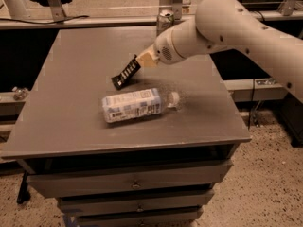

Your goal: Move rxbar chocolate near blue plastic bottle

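Observation:
The blue plastic bottle [137, 105] lies on its side on the grey table [66, 79], its white cap pointing right. The rxbar chocolate [126, 73], a flat black wrapper with white lettering, hangs tilted just above and behind the bottle, its lower end at or close to the tabletop. My gripper [143, 60] is shut on the bar's upper right end. The white arm [227, 27] reaches in from the right.
A silver drink can [165, 20] stands upright at the table's far edge, behind the arm. The table has drawers [132, 183] below its front edge. Metal frames and a dark cable run along the back.

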Action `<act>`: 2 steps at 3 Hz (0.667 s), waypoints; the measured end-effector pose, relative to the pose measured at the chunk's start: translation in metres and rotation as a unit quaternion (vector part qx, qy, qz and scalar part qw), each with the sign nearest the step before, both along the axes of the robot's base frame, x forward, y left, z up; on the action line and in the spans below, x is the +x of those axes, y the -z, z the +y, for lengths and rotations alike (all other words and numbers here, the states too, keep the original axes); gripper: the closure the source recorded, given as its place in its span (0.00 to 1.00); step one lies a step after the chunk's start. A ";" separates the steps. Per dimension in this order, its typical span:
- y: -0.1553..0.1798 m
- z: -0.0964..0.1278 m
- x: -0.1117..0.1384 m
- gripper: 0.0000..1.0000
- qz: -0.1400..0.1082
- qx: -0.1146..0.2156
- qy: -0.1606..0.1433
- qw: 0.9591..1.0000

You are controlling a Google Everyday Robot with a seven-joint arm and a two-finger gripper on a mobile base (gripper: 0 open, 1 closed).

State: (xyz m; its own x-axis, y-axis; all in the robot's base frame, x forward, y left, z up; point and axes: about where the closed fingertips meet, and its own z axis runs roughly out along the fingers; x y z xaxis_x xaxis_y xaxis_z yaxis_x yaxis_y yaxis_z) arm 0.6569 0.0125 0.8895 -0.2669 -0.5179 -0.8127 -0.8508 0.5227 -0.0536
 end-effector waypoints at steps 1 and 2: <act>0.016 -0.048 -0.029 1.00 0.028 -0.026 0.039 0.999; 0.024 -0.096 -0.051 1.00 0.046 -0.055 0.074 0.995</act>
